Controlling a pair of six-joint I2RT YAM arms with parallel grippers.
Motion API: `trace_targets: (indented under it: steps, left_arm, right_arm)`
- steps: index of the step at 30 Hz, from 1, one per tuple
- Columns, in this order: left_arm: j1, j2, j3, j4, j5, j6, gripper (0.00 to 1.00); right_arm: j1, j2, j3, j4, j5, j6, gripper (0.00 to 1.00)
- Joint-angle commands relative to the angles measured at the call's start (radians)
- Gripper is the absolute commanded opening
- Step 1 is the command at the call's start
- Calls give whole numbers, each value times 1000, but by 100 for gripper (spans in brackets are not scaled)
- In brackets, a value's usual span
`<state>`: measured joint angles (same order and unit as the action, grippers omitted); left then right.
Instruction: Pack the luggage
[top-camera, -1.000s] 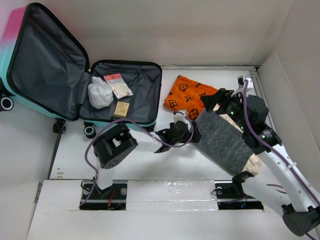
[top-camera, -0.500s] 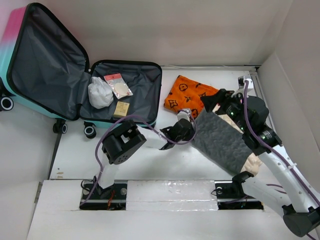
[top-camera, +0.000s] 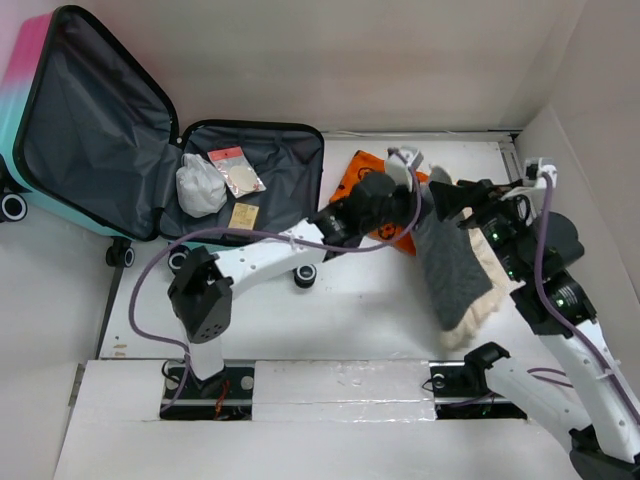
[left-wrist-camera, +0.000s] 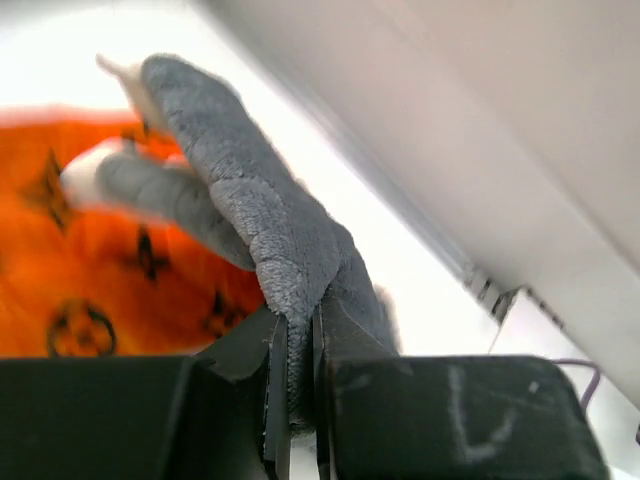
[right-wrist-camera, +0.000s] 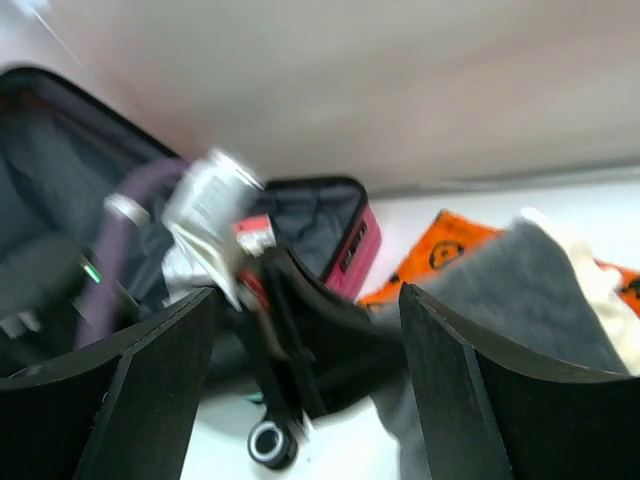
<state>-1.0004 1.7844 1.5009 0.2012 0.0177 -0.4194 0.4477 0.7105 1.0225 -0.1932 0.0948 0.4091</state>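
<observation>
- While the suitcase (top-camera: 290, 175) lies open at the far left of the desk (top-camera: 350, 300), with its lid propped upright and its lower half flat, the packing looks only partly done.
- Three things already sit in the lower half: a white bundle (top-camera: 200, 187), a packet (top-camera: 236, 170) with a red top, and a small tan box (top-camera: 243, 217). Much of the grey lining beside them is bare.
- A grey fleece cloth (top-camera: 455, 265) with a cream underside hangs in the air to the right of the suitcase and apart from it, so it is not yet packed.
- The left end effector (left-wrist-camera: 297, 340) is pressed together on a fold at the cloth's upper edge and carries it.
- The right end effector (right-wrist-camera: 307, 300) is spread wide with nothing between its fingers. The cloth shows just beside one finger, and the views do not show whether it touches.
- An orange printed cloth (top-camera: 350, 175) lies on the desk between the suitcase and the hanging fleece, partly under the left arm.
- Judging by this, the fleece has to travel left and be laid in the open half, the orange cloth comes after it, and the lid probably needs closing last.
</observation>
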Motion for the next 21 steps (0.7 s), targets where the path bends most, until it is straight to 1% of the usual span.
trace_targets:
  steps: [1, 3, 4, 5, 6, 7, 8, 9, 11, 12, 13, 14, 15, 17, 18, 19, 20, 21]
  left_arm:
    - [75, -66, 159, -121, 53, 142, 0]
    - [129, -46, 211, -186, 105, 171, 0]
    - [161, -33, 299, -228, 147, 171, 0]
    - [224, -7, 336, -261, 162, 192, 0]
    - [258, 9, 379, -334, 180, 220, 0]
    - [290, 23, 456, -365, 154, 255, 0]
    - [362, 32, 485, -390, 145, 266, 0]
    - [402, 43, 513, -434, 145, 277, 0]
    - [489, 34, 529, -444, 136, 265, 0]
    - [576, 3, 510, -444, 148, 245, 0]
    - [623, -19, 484, -406, 148, 229, 0]
    - [669, -40, 416, -381, 184, 213, 0]
    - [757, -77, 380, -358, 204, 199, 0]
    - [842, -105, 319, -318, 243, 144, 0]
    - [879, -118, 241, -304, 255, 128, 0]
    - [948, -152, 190, -284, 255, 110, 0]
    - [983, -170, 135, -223, 267, 75, 0]
    - [1015, -186, 37, -197, 268, 61, 0]
  right_arm:
    - [11, -42, 73, 46, 51, -20, 79]
    - [11, -52, 82, 46, 51, -20, 79]
    - [11, -52, 82, 46, 51, -20, 79]
    - [11, -62, 91, 46, 51, -20, 79]
    - [11, -62, 91, 46, 51, -20, 79]
    - [11, -62, 91, 46, 51, -20, 79]
    - [11, -62, 91, 46, 51, -20, 79]
    - [11, -62, 91, 46, 51, -20, 79]
    - [11, -51, 91, 46, 51, -20, 79]
    - [11, -51, 91, 37, 51, -20, 79]
    - [11, -51, 91, 37, 51, -29, 80]
    - [11, -51, 80, 37, 51, -29, 80]
    - [11, -51, 80, 37, 51, -29, 80]
    - [11, -51, 70, 37, 51, -29, 80]
    - [11, -51, 70, 37, 51, -29, 80]
    - [11, -51, 61, 37, 51, -29, 80]
    - [11, -51, 60, 37, 42, -29, 80]
    - [11, -40, 60, 37, 27, -29, 80]
